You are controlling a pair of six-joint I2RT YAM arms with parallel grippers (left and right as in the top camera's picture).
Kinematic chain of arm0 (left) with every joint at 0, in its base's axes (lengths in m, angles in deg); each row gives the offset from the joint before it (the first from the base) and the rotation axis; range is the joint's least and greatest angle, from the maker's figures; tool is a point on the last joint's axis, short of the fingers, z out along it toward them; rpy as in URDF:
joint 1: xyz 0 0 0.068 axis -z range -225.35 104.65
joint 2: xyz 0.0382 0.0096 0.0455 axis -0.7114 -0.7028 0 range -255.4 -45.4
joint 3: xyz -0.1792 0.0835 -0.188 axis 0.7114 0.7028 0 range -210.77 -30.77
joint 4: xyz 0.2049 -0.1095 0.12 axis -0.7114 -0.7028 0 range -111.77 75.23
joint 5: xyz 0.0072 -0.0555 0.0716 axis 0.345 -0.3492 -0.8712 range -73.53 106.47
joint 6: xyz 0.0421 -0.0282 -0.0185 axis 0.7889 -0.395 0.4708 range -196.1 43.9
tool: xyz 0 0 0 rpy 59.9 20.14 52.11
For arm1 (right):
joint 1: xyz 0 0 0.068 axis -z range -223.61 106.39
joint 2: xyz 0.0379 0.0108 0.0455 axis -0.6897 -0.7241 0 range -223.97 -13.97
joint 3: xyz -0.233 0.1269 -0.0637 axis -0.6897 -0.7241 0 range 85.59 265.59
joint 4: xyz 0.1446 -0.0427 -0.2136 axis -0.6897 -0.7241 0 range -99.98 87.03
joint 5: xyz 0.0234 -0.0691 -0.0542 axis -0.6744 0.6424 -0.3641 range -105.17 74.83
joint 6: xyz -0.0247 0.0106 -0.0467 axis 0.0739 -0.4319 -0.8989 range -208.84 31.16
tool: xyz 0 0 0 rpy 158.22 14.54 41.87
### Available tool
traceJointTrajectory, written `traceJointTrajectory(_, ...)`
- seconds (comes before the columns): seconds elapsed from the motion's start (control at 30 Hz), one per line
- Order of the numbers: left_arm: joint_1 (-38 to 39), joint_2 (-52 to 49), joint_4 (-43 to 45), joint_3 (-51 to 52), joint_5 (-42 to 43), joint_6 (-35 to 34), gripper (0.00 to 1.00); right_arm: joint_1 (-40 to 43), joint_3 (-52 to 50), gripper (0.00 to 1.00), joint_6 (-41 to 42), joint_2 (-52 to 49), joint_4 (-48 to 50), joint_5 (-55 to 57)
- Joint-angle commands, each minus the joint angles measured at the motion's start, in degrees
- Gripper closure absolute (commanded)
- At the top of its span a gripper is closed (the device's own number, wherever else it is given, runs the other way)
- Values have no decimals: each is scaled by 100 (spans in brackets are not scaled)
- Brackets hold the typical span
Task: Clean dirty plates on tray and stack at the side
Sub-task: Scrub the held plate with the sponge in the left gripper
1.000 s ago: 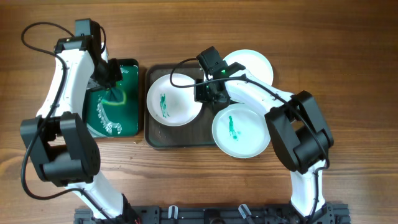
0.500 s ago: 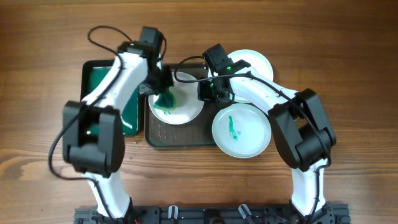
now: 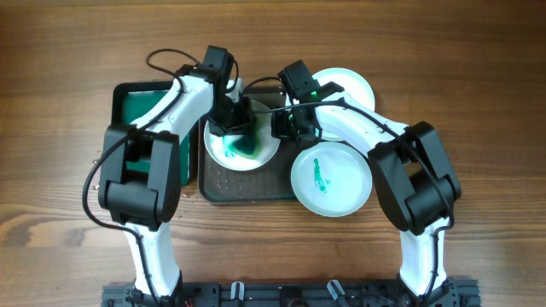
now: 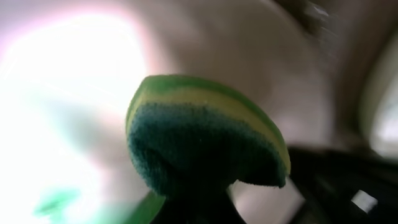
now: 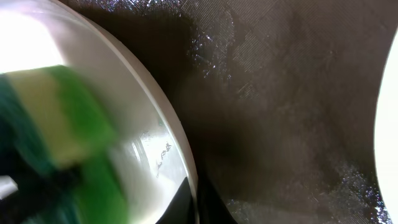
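Note:
A white plate (image 3: pixel 223 147) with a teal-green smear lies at the left of the dark grey tray (image 3: pixel 247 186). My left gripper (image 3: pixel 235 118) is shut on a green and yellow sponge (image 4: pixel 205 134) and presses it on this plate. My right gripper (image 3: pixel 285 126) is shut on the plate's right rim (image 5: pixel 177 146), with one finger on each side of it. A second plate (image 3: pixel 331 179) with a teal streak overhangs the tray's right edge. A third plate (image 3: pixel 350 88) lies at the back right, partly under my right arm, with no smear showing.
A smaller black-rimmed, green-lined tray (image 3: pixel 141 107) stands left of the grey tray. The grey tray's bare floor (image 5: pixel 292 112) looks wet. Both arms cross above the tray's back edge. Wooden table all around.
My left arm has carried the sponge from the green-lined tray to the left plate, and the teal smear is now spread under it. My right gripper has stayed on the rim.

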Motion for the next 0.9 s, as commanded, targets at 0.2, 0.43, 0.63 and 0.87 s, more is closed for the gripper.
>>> traceJointTrajectory(0.2, -223, -70, -380, 22, -2162, -1384, 96, 20, 68, 96, -15, -175, -24, -72)
traceJointTrajectory(0.43, -28, -70, -970, 22, -2944, -1742, 96, 20, 68, 96, -13, -175, -17, -52)
traceJointTrajectory(0.63, 133, -15, -970, -398, -1453, 723, 96, 20, 68, 96, -11, -175, -17, -50)
traceJointTrajectory(0.87, 125, -7, -146, -522, -3147, 966, 96, 20, 68, 96, -13, -175, -17, -42)
